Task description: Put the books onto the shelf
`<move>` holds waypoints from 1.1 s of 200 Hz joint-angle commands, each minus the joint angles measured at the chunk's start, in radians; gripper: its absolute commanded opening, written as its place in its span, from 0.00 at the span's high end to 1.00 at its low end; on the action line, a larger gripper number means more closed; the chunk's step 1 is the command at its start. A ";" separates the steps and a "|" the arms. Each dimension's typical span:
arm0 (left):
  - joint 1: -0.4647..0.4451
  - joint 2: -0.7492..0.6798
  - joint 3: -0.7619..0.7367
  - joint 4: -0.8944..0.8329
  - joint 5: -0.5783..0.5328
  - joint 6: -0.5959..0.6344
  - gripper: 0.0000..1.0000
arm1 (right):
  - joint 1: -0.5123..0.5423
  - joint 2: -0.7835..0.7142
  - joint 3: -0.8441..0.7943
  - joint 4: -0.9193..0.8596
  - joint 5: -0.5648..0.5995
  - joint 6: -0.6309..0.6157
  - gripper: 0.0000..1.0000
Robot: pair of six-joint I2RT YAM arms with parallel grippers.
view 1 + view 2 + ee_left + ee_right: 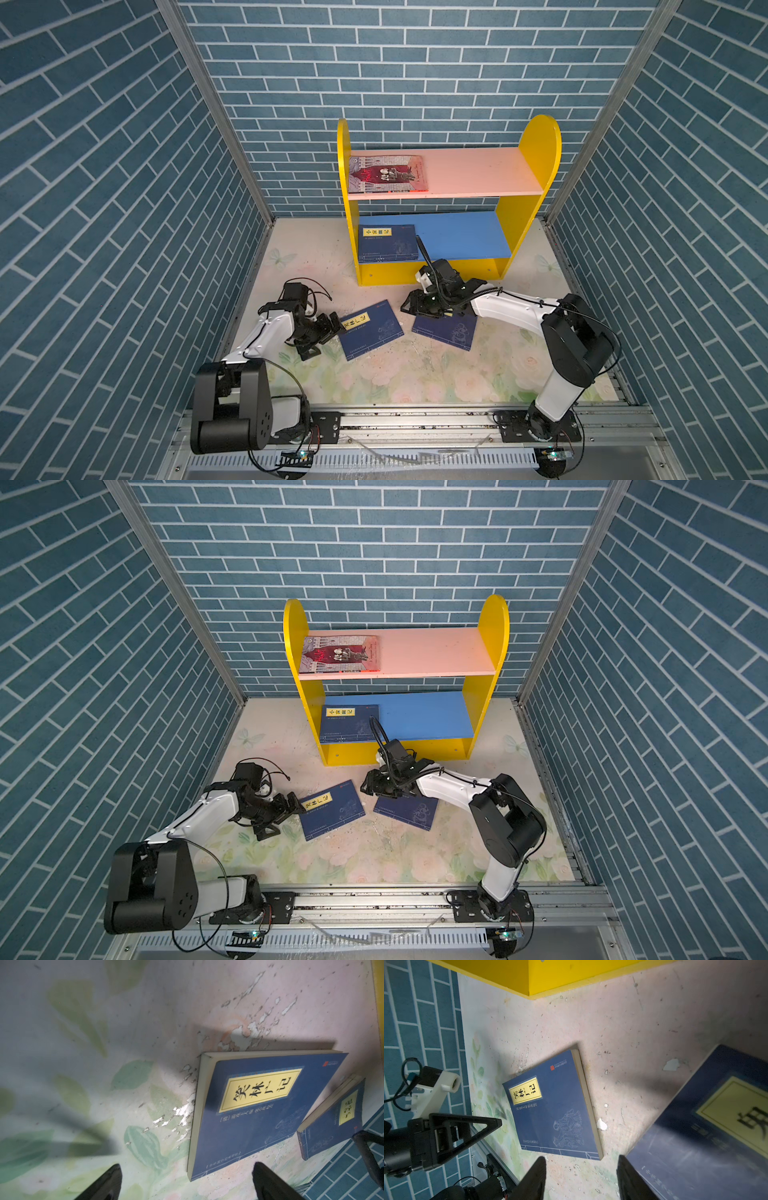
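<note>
Navy yellow-labelled softcover book (372, 330) flat on floral table (415, 374); left fingers (113, 1180) open, empty, beside it; right fingers (537, 1174) open too. Suggest wedging under page edge before pinching.

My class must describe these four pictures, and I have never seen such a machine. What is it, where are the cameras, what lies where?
Two robot arms work at a table, each ending in a two-fingered gripper. Two pictures look down from overhead; two come from cameras on the wrists. The left gripper and the right gripper are open, holding nothing. On the table lie the left navy book and the right navy book. On the shelf, a grey-and-red book lies on the pink board and a third navy book on the blue board.
</note>
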 commanded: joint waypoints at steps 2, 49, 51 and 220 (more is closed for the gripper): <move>-0.008 0.031 -0.025 0.055 0.046 0.025 0.00 | 0.007 0.034 0.040 -0.038 -0.010 -0.056 0.44; -0.016 0.116 -0.021 0.114 0.114 0.040 0.00 | 0.012 0.102 0.066 -0.053 -0.008 -0.066 0.43; -0.016 0.121 -0.021 0.118 0.119 0.039 0.00 | 0.012 0.105 0.067 -0.053 -0.010 -0.067 0.43; -0.025 0.246 -0.046 0.238 0.170 0.109 0.00 | 0.053 0.234 0.137 -0.147 -0.146 -0.037 0.42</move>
